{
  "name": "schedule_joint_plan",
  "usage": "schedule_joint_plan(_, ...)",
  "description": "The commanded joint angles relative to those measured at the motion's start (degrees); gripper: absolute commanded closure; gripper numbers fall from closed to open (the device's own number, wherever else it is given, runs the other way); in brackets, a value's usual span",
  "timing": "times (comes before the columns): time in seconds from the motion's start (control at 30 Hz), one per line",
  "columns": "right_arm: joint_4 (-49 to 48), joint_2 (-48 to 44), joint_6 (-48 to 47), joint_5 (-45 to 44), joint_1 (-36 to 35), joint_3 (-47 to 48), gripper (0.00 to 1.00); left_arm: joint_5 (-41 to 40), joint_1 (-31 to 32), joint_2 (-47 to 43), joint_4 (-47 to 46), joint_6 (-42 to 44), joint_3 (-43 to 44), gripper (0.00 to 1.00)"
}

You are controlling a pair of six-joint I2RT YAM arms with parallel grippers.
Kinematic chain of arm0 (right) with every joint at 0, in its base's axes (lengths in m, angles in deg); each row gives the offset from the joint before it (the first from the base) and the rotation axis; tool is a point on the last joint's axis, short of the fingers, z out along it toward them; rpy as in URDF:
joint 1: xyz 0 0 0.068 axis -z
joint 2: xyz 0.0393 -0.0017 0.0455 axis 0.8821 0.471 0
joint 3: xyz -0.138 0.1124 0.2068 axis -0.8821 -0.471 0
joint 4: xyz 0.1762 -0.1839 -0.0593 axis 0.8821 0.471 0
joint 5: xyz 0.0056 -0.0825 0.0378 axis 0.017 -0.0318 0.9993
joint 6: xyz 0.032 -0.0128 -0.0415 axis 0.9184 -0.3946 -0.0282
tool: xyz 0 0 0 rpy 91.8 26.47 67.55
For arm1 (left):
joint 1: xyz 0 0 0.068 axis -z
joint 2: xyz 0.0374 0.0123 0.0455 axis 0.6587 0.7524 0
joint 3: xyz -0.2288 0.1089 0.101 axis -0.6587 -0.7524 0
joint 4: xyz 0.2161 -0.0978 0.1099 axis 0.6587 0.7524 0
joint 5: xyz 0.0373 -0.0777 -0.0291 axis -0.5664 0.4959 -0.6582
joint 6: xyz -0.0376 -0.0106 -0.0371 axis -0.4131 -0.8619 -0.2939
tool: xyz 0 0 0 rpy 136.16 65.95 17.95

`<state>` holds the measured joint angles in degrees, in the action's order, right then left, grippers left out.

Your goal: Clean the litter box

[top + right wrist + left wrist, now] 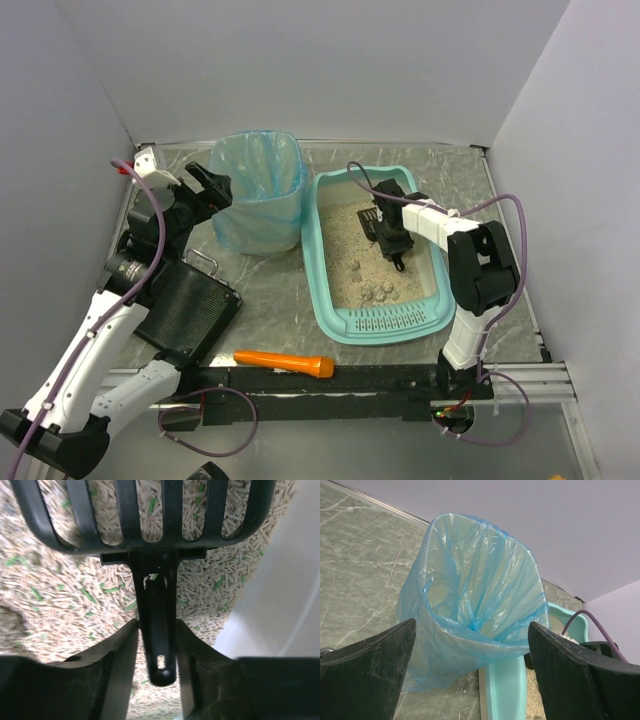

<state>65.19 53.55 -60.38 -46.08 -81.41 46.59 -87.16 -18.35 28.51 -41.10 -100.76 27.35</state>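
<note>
Over the far part of the litter box, which sits on the right half of the table with its slotted lip toward the near edge, the right gripper reaches down above the beige litter. Its two fingers press against either side of the handle of a black slotted scoop. The wrist view shows no gap between fingers and handle, so I judge it clamped on the scoop, low on the handle by the hanging hole. The slotted head points away from the wrist over the litter, a sensible hold for pushing under waste. A few rounded clumps lie nearer in the tray, toward the lip, so the box surrounds the gripper and the work lies on its near side. At the far left, the left gripper hangs with its fingers wide apart and nothing between them. It faces the blue-bagged waste bin standing just left of the box, probably so sifted waste has a short trip. A flat black case and an orange stick-like object lie near the arm bases, apart from the box.
</note>
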Motion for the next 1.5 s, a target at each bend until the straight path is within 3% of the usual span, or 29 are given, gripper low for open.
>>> schedule_joint_plan(0.0, -1.5, -5.6, 2.8, 1.0, 0.3, 0.6, 0.61, 1.2, 0.2, -1.8, -1.5, -0.3, -0.6, 0.03)
schedule_joint_plan(0.23, -0.5, -12.1, 3.8, 2.3, 0.3, -0.3, 0.63, 2.0, 0.2, -1.5, -1.7, -0.6, -0.9, 0.03)
schedule_joint_plan(0.47, -0.5, -14.4, 5.6, 5.5, 0.3, -0.2, 0.86, 2.9, 0.2, -0.6, -1.6, -0.4, -0.5, 0.03)
schedule_joint_plan(0.77, -0.6, -25.3, 10.9, 14.8, 0.3, -4.9, 0.98, 19.4, 0.4, -0.2, -6.9, 2.9, -0.9, 0.03)
schedule_joint_plan(1.03, -1.2, -33.3, 17.3, 23.0, 0.3, -9.8, 0.98, 28.7, 4.7, -0.6, -11.2, 6.3, -1.6, 0.03)
schedule_joint_plan(1.23, -2.1, -43.0, 24.9, 26.9, 2.3, -12.8, 1.00, 28.1, 10.3, 4.8, -11.5, 4.3, -0.7, 0.03)
schedule_joint_plan(1.37, -5.4, -49.4, 29.7, 31.9, 4.7, -16.5, 1.00, 21.1, 15.4, 9.3, -13.3, -3.7, 0.6, 0.03)
schedule_joint_plan(1.47, -8.1, -53.4, 33.6, 35.2, 5.7, -19.4, 1.00, 20.3, 20.2, 13.3, -18.1, -6.1, 1.7, 0.03)
